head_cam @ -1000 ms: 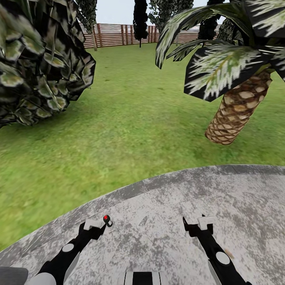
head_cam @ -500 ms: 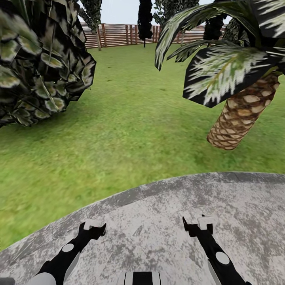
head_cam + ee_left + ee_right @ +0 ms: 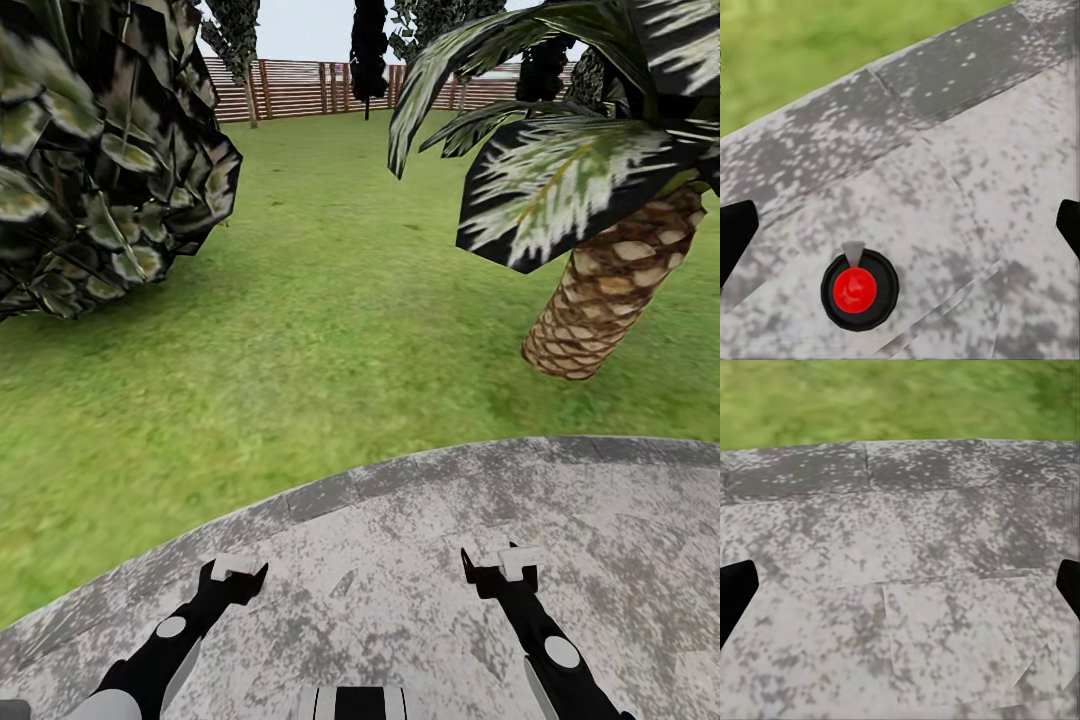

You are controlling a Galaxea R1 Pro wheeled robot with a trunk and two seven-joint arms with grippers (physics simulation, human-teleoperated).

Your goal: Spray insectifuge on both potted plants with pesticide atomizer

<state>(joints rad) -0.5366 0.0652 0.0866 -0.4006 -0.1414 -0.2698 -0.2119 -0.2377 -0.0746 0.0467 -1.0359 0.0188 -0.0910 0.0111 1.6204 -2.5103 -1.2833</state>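
The pesticide atomizer (image 3: 859, 290) stands on the round grey paved patch (image 3: 420, 520) of the garden, seen from above in the left wrist view as a dark disc with a red top. My left gripper (image 3: 238, 574) hangs over it, open, its black fingertips (image 3: 735, 232) far apart on either side and clear of the bottle. My right gripper (image 3: 500, 566) is open too, above bare paving with nothing between its fingers (image 3: 733, 589). The potted plants are out of view.
Green lawn (image 3: 330, 320) starts past the paving's curved edge. A large dark broad-leaved shrub (image 3: 95, 150) stands at the far left, a palm trunk (image 3: 605, 290) with drooping fronds at the right. A brown slatted fence (image 3: 300, 88) closes the far end.
The whole head view has shifted a little, so the camera moved. The atomizer's red top showed beside my left gripper a second ago; now the gripper covers it there.
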